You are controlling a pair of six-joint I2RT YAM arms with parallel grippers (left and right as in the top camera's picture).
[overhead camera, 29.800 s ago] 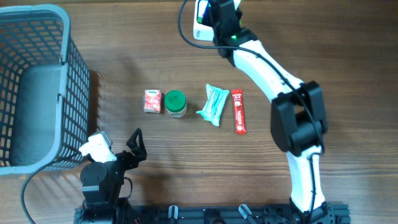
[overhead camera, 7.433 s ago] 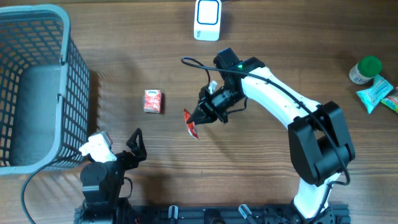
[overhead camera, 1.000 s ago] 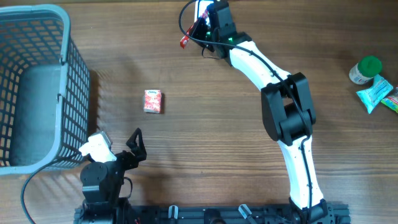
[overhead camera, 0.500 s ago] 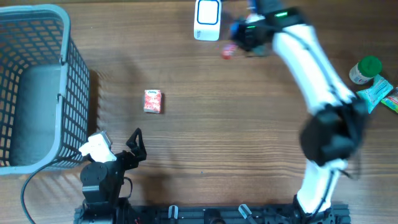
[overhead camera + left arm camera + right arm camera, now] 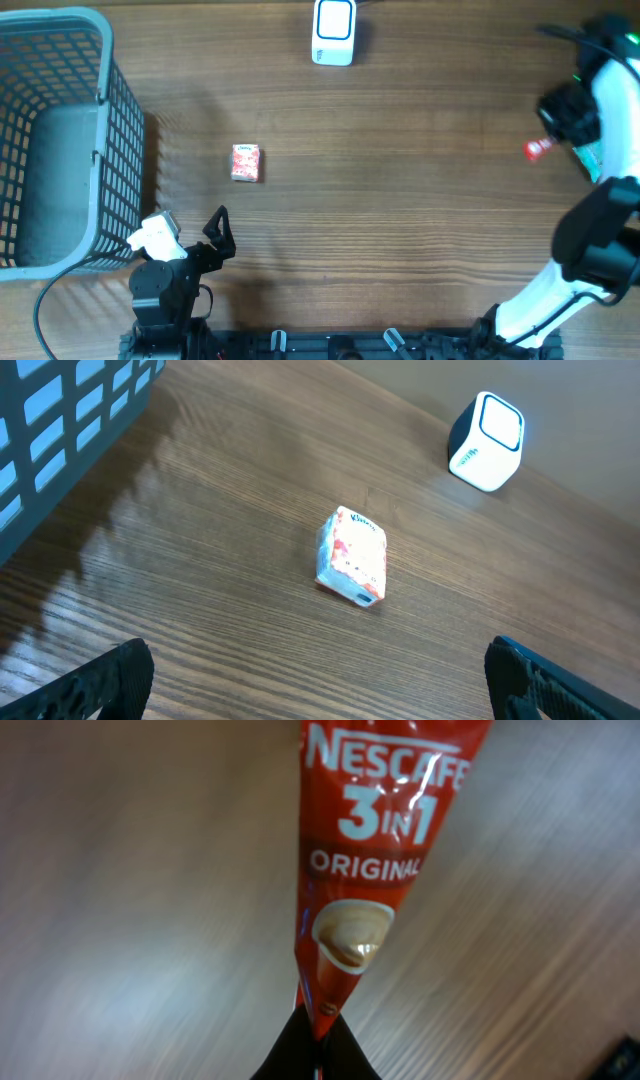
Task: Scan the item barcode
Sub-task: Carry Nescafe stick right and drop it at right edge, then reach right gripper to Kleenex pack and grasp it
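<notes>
The right gripper (image 5: 315,1045) is clenched on the lower tip of the red Nescafé 3-in-1 sachet (image 5: 370,870), which extends away from the fingertips over the wooden table (image 5: 400,220). In the overhead view both lie far right of the scanner (image 5: 333,32) and nearer the robot's base. The left gripper (image 5: 217,232), spread wide and holding nothing, sits well left of the scanner.

The red sachet (image 5: 370,850) sticking up from the right pincer (image 5: 318,1040) reads "NESCAFÉ 3 IN 1 ORIGINAL". The small pack's (image 5: 352,556) print is illegible.
</notes>
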